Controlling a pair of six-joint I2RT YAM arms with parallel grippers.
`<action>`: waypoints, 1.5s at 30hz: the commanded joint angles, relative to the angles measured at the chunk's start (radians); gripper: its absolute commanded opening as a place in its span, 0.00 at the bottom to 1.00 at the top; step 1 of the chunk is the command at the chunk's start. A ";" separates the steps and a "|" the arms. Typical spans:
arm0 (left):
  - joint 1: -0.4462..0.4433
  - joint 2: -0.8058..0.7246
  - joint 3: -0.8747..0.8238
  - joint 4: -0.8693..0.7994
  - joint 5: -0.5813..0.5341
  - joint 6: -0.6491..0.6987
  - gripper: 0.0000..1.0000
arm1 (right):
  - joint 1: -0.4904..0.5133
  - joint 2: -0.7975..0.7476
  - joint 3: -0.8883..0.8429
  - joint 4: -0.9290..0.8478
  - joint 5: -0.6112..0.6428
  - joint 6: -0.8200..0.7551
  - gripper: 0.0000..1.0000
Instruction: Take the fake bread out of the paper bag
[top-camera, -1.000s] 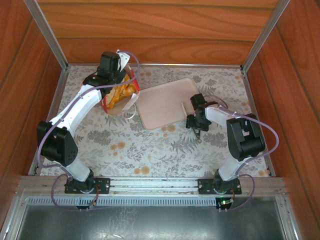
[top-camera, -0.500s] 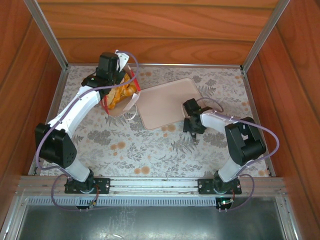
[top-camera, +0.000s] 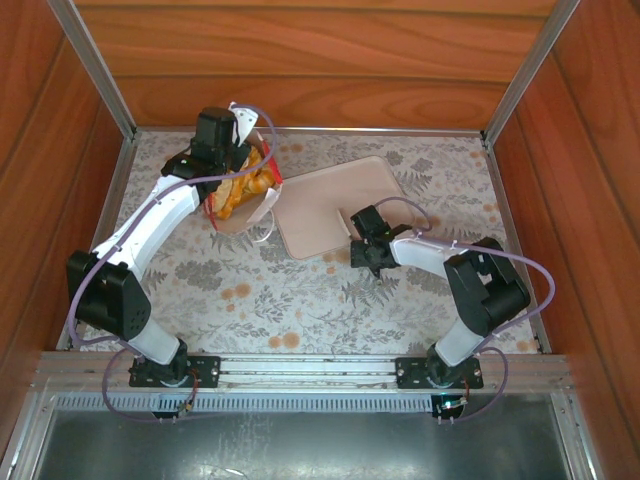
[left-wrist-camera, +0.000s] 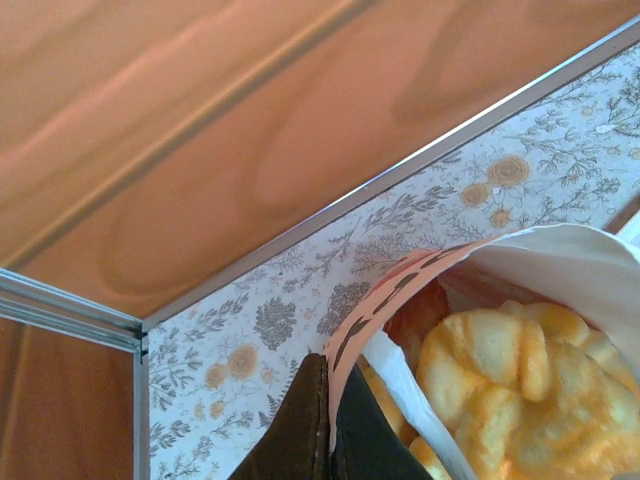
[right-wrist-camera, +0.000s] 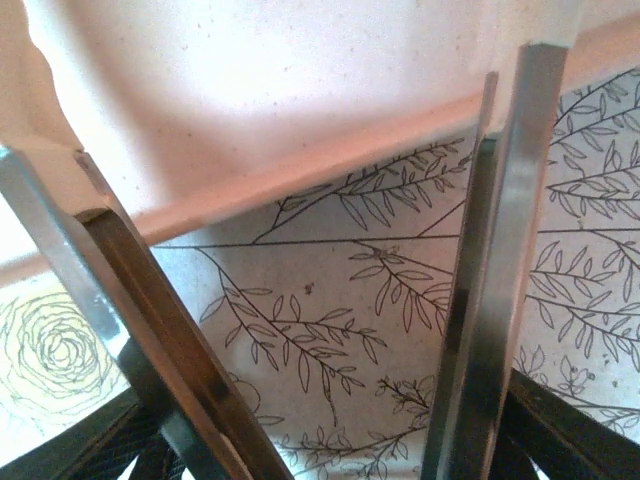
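The paper bag (top-camera: 258, 203), white with a red band, lies tipped at the back left with its mouth facing me. Golden fake bread (top-camera: 240, 188) is piled inside it. My left gripper (top-camera: 232, 160) is shut on the bag's rim. In the left wrist view its dark fingers (left-wrist-camera: 315, 420) pinch the patterned rim (left-wrist-camera: 400, 283), and the glossy pastries (left-wrist-camera: 510, 370) lie just inside. My right gripper (top-camera: 364, 250) hovers low at the near edge of the beige tray (top-camera: 330, 195). Its jaws stand open over the tablecloth with a pair of metal tongs between them (right-wrist-camera: 290, 125).
The flat tray's rim (right-wrist-camera: 300, 170) runs across the right wrist view just beyond the fingers. Wooden walls and an aluminium frame (left-wrist-camera: 330, 200) enclose the floral tablecloth (top-camera: 300, 290). The bag sits close to the back left corner.
My right gripper has slid left along the tray's near edge. The left gripper has stayed put with the bag rim in its grip.
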 joint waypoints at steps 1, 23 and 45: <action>-0.001 -0.050 -0.007 0.075 0.011 -0.026 0.00 | 0.006 0.033 -0.076 0.015 -0.032 0.021 0.76; -0.012 -0.079 -0.062 0.072 0.028 -0.071 0.00 | 0.006 -0.083 -0.014 -0.061 -0.034 -0.032 0.25; -0.093 -0.090 -0.080 0.021 -0.083 -0.225 0.00 | 0.006 -0.326 0.407 -0.384 -0.662 -0.098 0.25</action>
